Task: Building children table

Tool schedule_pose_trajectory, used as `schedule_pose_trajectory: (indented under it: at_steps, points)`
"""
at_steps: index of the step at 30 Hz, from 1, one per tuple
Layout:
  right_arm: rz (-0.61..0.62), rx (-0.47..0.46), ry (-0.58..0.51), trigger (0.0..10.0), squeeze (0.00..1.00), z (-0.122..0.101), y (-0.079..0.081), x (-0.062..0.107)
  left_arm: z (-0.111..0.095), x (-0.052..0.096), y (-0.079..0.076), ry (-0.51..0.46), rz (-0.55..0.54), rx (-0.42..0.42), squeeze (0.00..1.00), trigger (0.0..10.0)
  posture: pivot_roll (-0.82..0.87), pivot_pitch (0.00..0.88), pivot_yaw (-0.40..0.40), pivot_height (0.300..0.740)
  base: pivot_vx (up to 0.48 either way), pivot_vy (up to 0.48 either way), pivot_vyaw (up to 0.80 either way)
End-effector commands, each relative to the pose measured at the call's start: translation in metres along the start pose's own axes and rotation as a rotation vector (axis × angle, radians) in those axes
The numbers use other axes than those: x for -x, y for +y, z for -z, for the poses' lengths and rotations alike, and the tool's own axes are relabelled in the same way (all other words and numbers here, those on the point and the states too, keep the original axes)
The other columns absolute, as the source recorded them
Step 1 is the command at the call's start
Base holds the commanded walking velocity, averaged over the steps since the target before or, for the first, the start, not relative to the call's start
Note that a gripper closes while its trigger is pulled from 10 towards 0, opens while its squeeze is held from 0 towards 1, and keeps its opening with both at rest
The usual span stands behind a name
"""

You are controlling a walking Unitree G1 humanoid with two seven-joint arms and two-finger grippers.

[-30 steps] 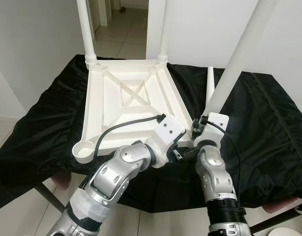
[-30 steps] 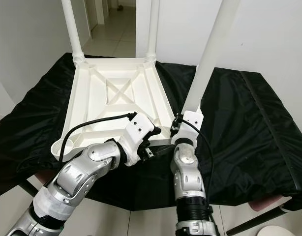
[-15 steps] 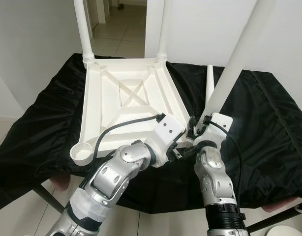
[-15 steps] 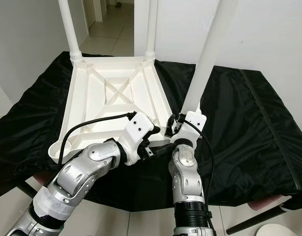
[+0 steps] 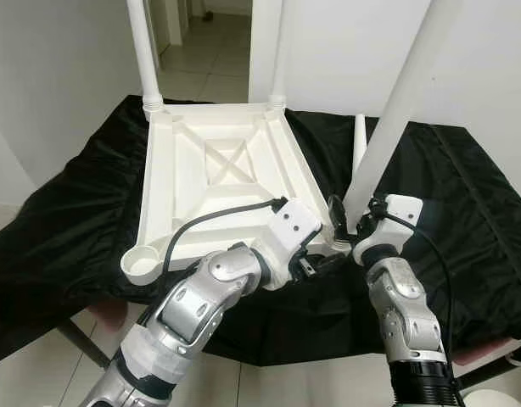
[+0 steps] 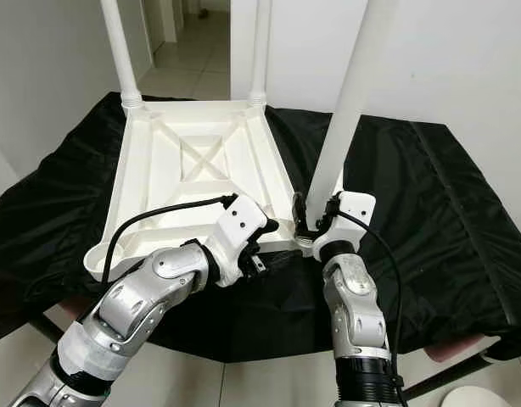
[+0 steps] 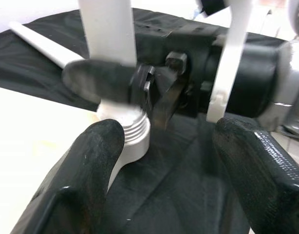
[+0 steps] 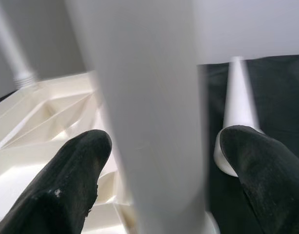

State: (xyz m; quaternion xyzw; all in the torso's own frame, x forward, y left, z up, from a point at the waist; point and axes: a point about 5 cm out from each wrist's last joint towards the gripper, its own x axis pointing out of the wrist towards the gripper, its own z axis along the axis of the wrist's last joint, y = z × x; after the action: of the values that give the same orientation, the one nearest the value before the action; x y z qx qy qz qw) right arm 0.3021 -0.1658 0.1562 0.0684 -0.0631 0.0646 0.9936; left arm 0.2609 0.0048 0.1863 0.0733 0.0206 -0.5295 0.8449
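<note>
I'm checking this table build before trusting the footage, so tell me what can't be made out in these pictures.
- The tops of the two far legs and of the leg at the right gripper: cut off by the eye views' upper edge.
- How far that leg's threaded base sits in the upturned table top: left wrist view, blurred, with the right gripper in front.
- Part of the left gripper's fingers in the eye views: hidden by its own housing.

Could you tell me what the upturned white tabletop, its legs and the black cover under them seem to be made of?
Tabletop: probably moulded plastic, matte white, judging by the cast ribs and cross bracing underneath.
Leg between the right pincer's fingers: likely the same plastic, smooth, with a threaded collar at its base.
Black cover: apparently thin synthetic fabric, slightly shiny, wrinkled and draping over the edges.
</note>
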Motion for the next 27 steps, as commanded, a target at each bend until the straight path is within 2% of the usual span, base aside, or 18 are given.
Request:
schedule_pose_trajectory:
  at_steps: [1,5,12,14,24,25,26,27]
  points:
    - [-0.035,0.003,0.019,10.0,0.00,0.003,-0.004,-0.001,0.003,0.000,-0.002,0.016,0.023,-0.015,0.00,10.0,0.02,0.000,-0.021,0.740,0.000,0.000,0.00]
    - [-0.156,0.083,0.049,10.0,0.00,0.006,-0.011,-0.004,0.003,0.000,-0.001,0.016,0.024,-0.017,0.00,10.0,0.02,0.000,-0.015,0.740,0.000,0.000,0.00]
    - [-0.286,0.094,0.080,10.0,0.00,0.007,-0.014,-0.010,0.002,-0.001,-0.001,0.017,0.026,-0.023,0.00,10.0,0.02,0.000,-0.018,0.740,0.000,0.000,0.00]
    - [-0.344,0.129,0.107,10.0,0.00,0.008,-0.017,-0.016,0.001,-0.001,0.000,0.016,0.024,-0.025,0.00,10.0,0.03,0.000,-0.018,0.740,0.000,0.000,0.00]
    - [-0.414,0.181,0.157,10.0,0.00,0.012,-0.021,-0.023,0.001,0.000,0.000,0.016,0.022,-0.027,0.00,10.0,0.03,0.000,-0.019,0.740,0.000,0.000,0.00]
    - [-0.438,0.203,0.180,9.7,0.00,0.014,-0.023,-0.026,0.001,0.000,0.001,0.015,0.021,-0.029,0.00,10.0,0.04,0.000,-0.023,0.740,0.000,0.000,0.00]
    - [-0.460,0.215,0.201,5.0,0.00,0.017,-0.024,-0.028,0.001,0.000,0.001,0.015,0.018,-0.030,0.00,10.0,0.04,0.000,-0.024,0.740,0.000,0.000,0.00]
    - [-0.460,0.215,0.201,5.0,0.00,0.017,-0.024,-0.028,0.001,0.000,0.001,0.015,0.018,-0.030,0.00,10.0,0.04,0.000,-0.024,0.740,0.000,0.000,0.00]
